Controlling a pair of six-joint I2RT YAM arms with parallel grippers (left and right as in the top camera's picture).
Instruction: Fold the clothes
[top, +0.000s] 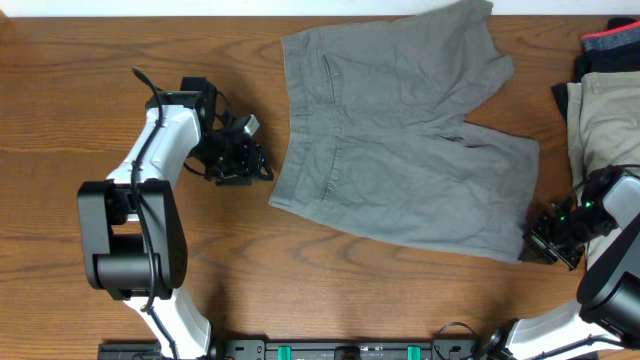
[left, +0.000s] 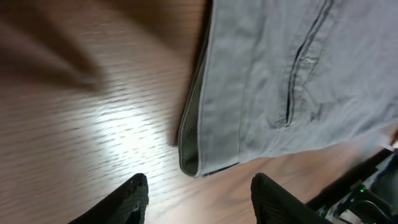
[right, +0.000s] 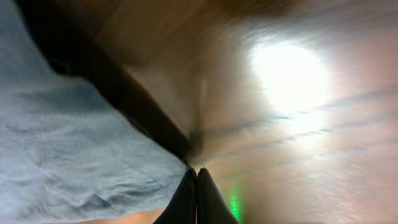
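**Each pincer waits at its own end of the shorts**

The left gripper (top: 262, 168), jaws apart and empty, hovers over the table (top: 60, 100) just beside the waistband. The waistband corner (top: 277, 200) lies at about 5 o'clock from it overhead. The right gripper (top: 540, 243) has its fingers pressed together beside the lower hem corner (top: 523, 255), at about 8 o'clock; I cannot tell whether cloth is caught. The gray shorts (top: 400, 150) lie flat mid-table, long axis from waistband at 9 o'clock to hems at 3 o'clock, so each arm is nearer its own end.
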